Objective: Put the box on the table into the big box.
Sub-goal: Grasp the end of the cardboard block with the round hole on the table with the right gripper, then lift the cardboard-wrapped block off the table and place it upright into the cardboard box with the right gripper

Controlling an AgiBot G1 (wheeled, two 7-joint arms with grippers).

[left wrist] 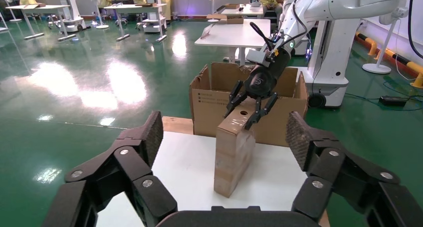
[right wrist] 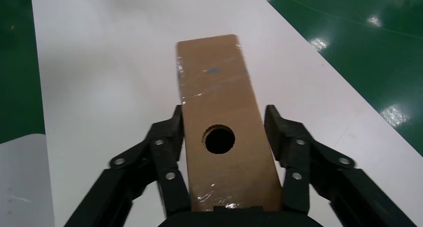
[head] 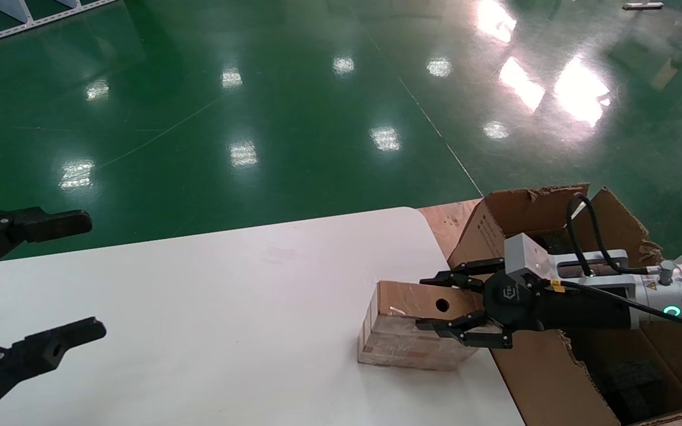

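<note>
Resting on the white table (head: 228, 307) near its right edge, the box (head: 403, 331) is a small brown cardboard one with pale tape bands on its end and a round hole (head: 442, 306) in its top face. The right gripper (head: 444, 305) reaches across from the right and straddles the box's near end, one finger along each long side; in the right wrist view the box (right wrist: 222, 122) fills the gap between the spread fingers (right wrist: 169, 137), with one finger against its side and a thin gap beside the other, so the jaws are set around it but not yet clamped. Just beyond the table's right edge stands the big box (head: 554, 378), a torn brown carton with raised flaps and dark foam inside, and the right arm passes over its open top. The left gripper (head: 57, 281) hangs over the table's left end, well apart from the box, its jaws wide apart and holding nothing. Shiny green floor (head: 258, 106) surrounds the table.
</note>
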